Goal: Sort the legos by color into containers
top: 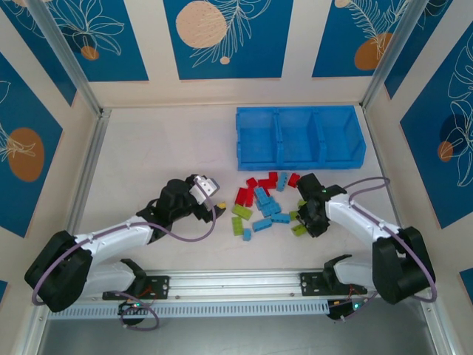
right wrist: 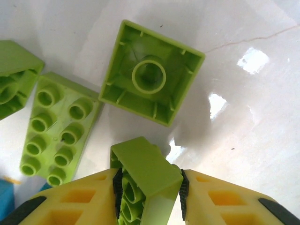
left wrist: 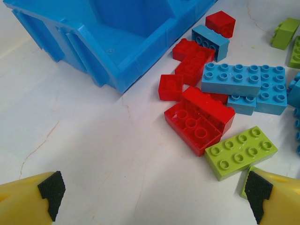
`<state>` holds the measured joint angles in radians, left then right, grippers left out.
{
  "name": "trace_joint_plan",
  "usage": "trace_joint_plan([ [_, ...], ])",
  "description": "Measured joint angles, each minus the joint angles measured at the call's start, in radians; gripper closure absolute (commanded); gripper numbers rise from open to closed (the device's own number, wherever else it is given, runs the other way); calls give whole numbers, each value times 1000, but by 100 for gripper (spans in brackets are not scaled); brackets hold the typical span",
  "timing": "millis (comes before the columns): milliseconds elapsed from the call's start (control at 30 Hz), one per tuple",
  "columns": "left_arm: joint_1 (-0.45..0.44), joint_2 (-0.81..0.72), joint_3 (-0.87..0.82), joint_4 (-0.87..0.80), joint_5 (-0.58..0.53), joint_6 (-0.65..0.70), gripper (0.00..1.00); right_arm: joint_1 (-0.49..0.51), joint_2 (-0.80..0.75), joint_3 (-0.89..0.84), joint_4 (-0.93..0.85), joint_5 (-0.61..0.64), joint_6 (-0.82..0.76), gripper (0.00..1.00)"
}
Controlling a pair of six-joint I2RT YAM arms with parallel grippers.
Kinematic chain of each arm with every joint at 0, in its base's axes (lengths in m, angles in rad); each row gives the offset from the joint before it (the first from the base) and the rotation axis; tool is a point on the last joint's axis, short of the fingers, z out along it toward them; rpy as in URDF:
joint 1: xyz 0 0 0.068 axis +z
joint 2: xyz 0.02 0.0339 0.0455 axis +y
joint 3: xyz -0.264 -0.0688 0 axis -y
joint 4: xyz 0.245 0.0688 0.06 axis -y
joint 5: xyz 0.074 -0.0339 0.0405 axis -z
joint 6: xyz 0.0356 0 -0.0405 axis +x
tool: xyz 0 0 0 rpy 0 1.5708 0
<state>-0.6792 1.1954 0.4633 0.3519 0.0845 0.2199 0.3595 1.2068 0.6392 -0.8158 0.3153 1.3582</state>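
Legos [top: 264, 205]: red, light blue and lime bricks loose on the table [top: 162, 155], just near-side of the blue three-compartment tray [top: 295, 164] toward the far right corner. Right gripper [right wrist: 150, 187] is pinched on a lime brick [right wrist: 146, 168] at the pile's right edge. The brick's lower end is hidden between the fingers and cut by the frame. Can't tell if it's off the table. Left gripper [left wrist: 152, 197] at the pile's left edge, jaws spread wide, holding nothing.

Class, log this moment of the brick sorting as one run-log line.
left gripper: open, empty | right gripper: shut on green brick | tray: no bricks inside | other bricks: loose on table
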Motion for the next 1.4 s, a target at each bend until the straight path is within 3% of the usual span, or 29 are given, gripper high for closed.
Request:
trace_joint_plan([
  [133, 0, 0, 0, 0, 0, 0, 0, -2, -81, -21, 4, 0, 8, 78],
  [467, 0, -15, 0, 6, 0, -1, 0, -11, -232, 27, -24, 61, -82, 90],
  [633, 0, -25, 0, 8, 0, -2, 0, -107, -227, 190, 37, 108, -246, 94],
  [733, 0, -26, 0, 7, 0, -4, 0, -216, -134, 325, 113, 116, -347, 94],
  [900, 0, -26, 0, 8, -38, -37, 0, -371, 170, 549, 261, 133, -468, 95],
  [1133, 0, -25, 0, 6, -113, -84, 0, -493, 586, 829, 299, 103, -503, 94],
  [1167, 0, -24, 0, 7, -122, -90, 0, -505, 622, 855, 299, 99, -503, 91],
  [1300, 0, -13, 3, 3, -161, -126, 0, -536, 698, 932, 262, 59, -500, 56],
  [1400, 0, 6, 33, -38, -195, -189, 0, -545, 710, 993, 217, 43, -503, 46],
])
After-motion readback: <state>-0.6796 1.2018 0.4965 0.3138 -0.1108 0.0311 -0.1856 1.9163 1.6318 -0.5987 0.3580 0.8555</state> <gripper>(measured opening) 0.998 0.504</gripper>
